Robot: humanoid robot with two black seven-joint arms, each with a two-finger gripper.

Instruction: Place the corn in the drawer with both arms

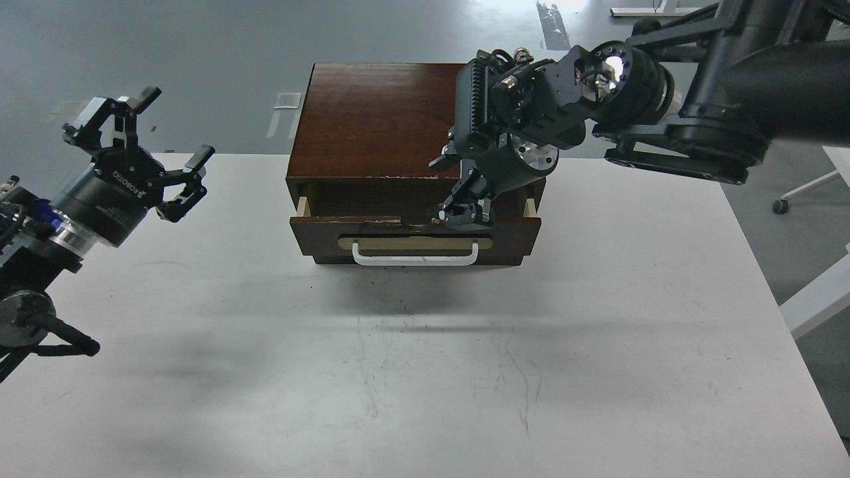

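Observation:
The dark brown drawer, with a white bar handle on a tan plate, stands pulled partly out of the wooden cabinet. Its inside is dark. The corn is not in view. My right gripper hangs over the right part of the drawer opening, fingers spread open and holding nothing. My left gripper is open and empty, held above the table's far left, well apart from the cabinet.
The white table stretches in front of the cabinet. Its right edge runs beside grey floor, where a chair base stands. My right arm crosses above the cabinet's right rear corner.

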